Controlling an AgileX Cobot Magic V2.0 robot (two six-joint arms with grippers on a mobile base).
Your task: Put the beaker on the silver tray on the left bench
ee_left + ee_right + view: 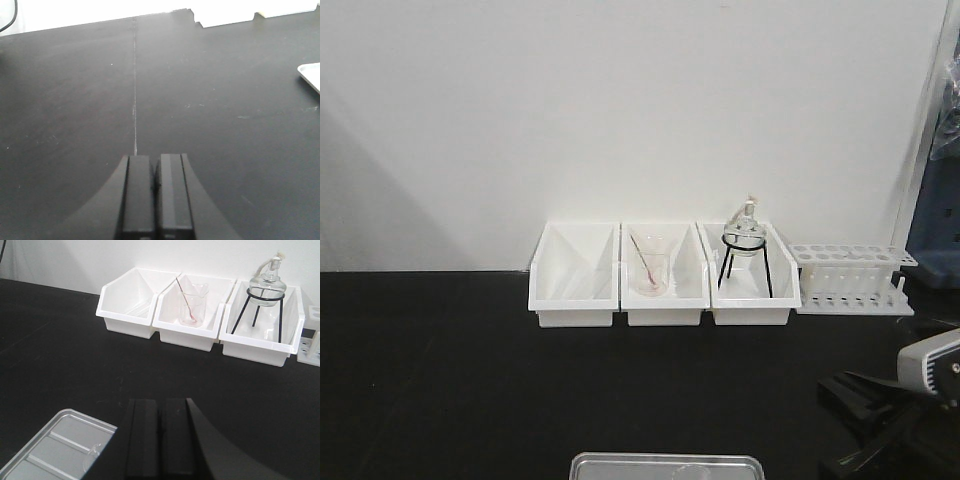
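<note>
Right up against the lens in the right wrist view you've got your right gripper (160,405), with both black fingers pressed flat together and nothing between them, so it's closed on air. Just off its left side sits the silver tray (45,450), lying flat on the left bench (50,340). On the tray's near corner, right beside the gripper body, you can make out a clear glass curve that looks like the beaker (93,454). Most of it is hidden behind the gripper, so you can't tell if it's upright or tipped. Well ahead of the fingers there's a row of three white bins (192,335) against the wall. The one straight ahead holds a clear beaker with a pinkish rod (191,305). The one ahead and to the right holds a round glass flask (267,282) on a black wire stand. The one ahead and to the left looks bare inside. A white tube rack (847,280) sits just past the right-hand bin. Over on the other arm, your left gripper (155,162) is the same story, fingers closed tight with nothing in them, hanging over bare black worktop. A pale seam runs straight away from its tips, and only a corner of the tray (312,75) pokes in far off to its right.
</note>
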